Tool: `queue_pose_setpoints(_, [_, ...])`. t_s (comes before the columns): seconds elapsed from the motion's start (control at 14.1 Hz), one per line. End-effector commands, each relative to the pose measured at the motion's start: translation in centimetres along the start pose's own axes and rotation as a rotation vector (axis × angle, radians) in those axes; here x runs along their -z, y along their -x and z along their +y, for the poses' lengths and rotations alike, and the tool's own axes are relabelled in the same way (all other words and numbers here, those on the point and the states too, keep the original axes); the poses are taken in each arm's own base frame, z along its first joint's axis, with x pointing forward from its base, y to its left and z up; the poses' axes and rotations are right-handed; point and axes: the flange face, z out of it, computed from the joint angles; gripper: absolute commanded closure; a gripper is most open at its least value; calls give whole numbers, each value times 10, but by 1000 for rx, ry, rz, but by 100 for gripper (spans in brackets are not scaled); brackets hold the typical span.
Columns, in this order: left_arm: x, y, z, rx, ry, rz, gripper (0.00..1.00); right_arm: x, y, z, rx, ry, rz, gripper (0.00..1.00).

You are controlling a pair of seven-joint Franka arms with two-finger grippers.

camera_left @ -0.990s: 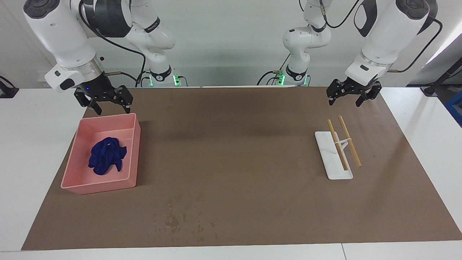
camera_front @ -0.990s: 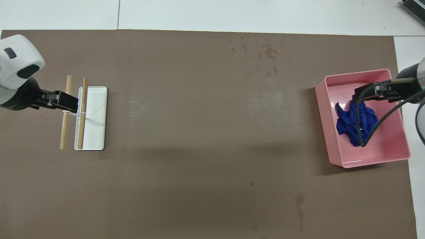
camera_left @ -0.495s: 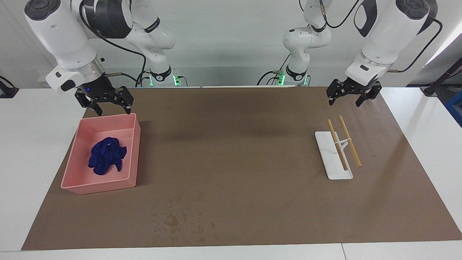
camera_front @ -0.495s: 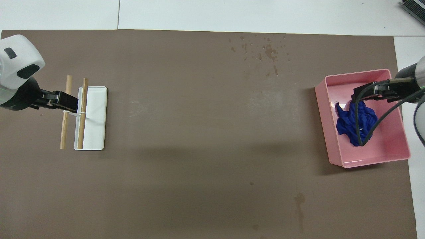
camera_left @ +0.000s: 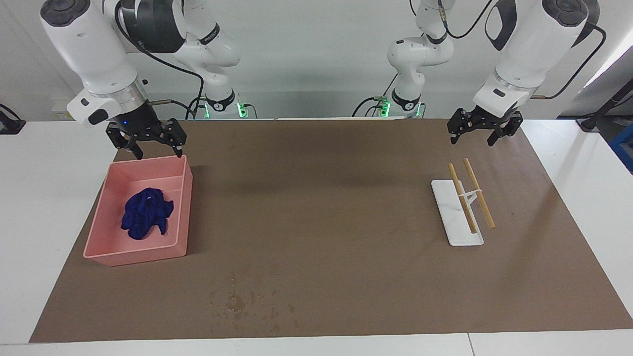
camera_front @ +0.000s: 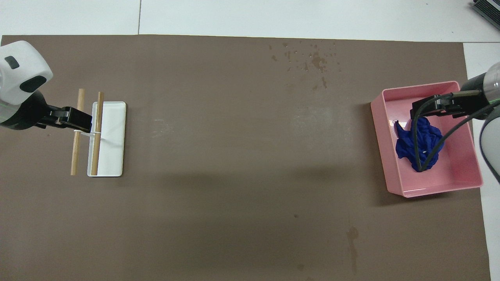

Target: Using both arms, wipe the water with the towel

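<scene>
Both arms hang raised, fingers spread empty: right gripper [camera_left: 154,150] over the one pink tray [camera_left: 184,210] holding one towel [camera_left: 146,212], left gripper [camera_left: 474,138] near two wooden sticks [camera_left: 478,193].

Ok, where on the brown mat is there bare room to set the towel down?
Widest bare stretch: mid-mat between the pink tray and the white stand. The water speckles the mat's edge farthest from the robots. Taken up only at the tray, where the towel lies, and at the white stand.
</scene>
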Motion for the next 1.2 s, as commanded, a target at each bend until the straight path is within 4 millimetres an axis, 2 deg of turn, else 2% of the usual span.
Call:
queue_pose_setpoints(0.0, [0,6,-2,-1,-5,-1,0,5,1,-3,17,-1,18,0])
queue_pose_setpoints(0.14, [0,6,-2,-1,-3,-1,0,3,0,3,8,-2,14,0])
queue_pose_setpoints(1.13, [0,6,-2,-1,-3,-1,0,-3,-2,6,1,-11,3,0])
